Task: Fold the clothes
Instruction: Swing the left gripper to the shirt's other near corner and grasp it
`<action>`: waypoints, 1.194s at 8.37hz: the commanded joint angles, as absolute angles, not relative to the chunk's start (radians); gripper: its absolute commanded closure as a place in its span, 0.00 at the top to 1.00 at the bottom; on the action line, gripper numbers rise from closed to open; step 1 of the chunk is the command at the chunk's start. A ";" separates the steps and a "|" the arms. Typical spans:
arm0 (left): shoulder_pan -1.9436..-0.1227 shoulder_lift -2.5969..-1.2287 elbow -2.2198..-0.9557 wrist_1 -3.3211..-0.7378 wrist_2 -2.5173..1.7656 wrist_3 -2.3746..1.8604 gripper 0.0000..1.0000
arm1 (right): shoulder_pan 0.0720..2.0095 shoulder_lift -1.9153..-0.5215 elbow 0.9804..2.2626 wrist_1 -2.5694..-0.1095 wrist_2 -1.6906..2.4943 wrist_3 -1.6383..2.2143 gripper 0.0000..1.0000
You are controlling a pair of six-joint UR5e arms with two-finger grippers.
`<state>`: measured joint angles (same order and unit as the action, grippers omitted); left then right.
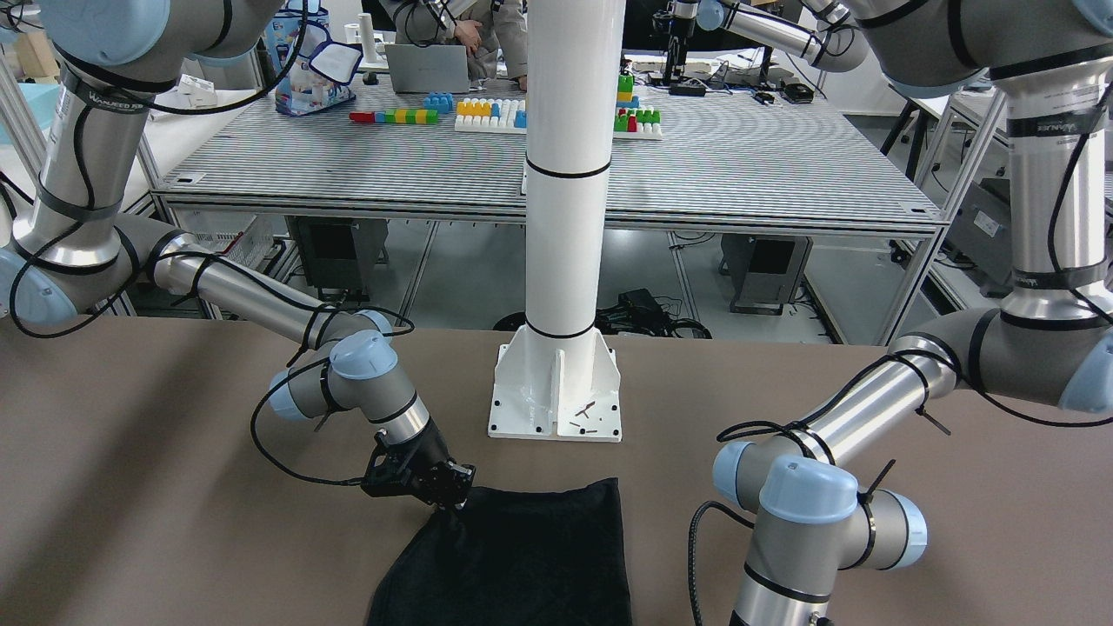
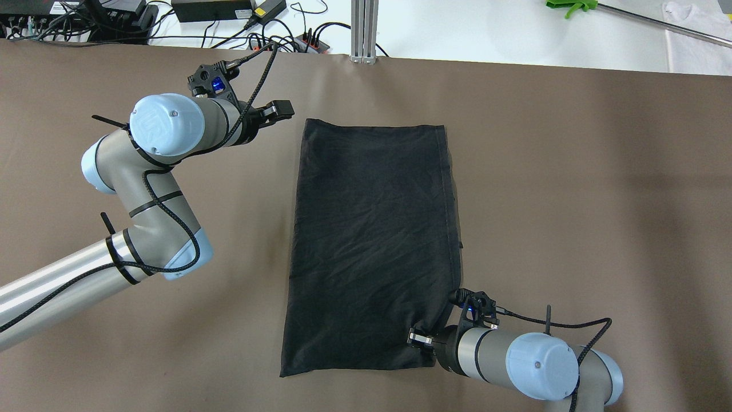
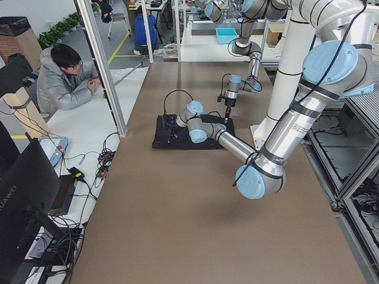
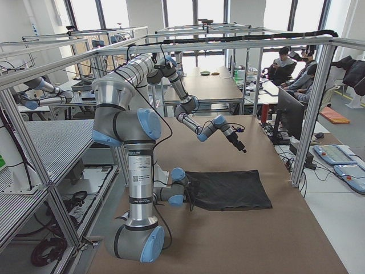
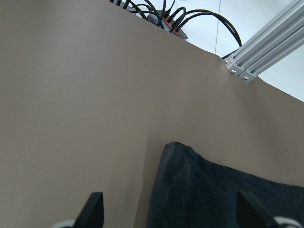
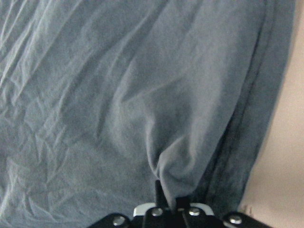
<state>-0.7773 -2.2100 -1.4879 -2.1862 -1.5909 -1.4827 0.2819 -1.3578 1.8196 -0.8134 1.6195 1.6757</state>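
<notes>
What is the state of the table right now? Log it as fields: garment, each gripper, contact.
garment: black cloth, spread flat and wrinkled on the brown table
left gripper: open, in the air beside the cloth's far left corner
right gripper: shut on the cloth near its near right corner, fabric puckered up into the fingers
contact: only the right gripper touches the cloth

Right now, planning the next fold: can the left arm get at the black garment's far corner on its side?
Probably yes. The left gripper hovers near that corner of the black garment, jaws open, only bare table between.
</notes>
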 commanded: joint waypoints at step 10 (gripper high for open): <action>-0.135 -1.796 -1.964 -2.197 -1.183 -1.991 1.00 | 0.281 -1.361 1.873 -0.811 1.617 1.658 0.00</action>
<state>-0.2277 -1.8366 -1.9600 -2.1931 -1.2702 -1.9551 0.2818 -1.3611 1.8708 -0.8113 1.6185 1.6601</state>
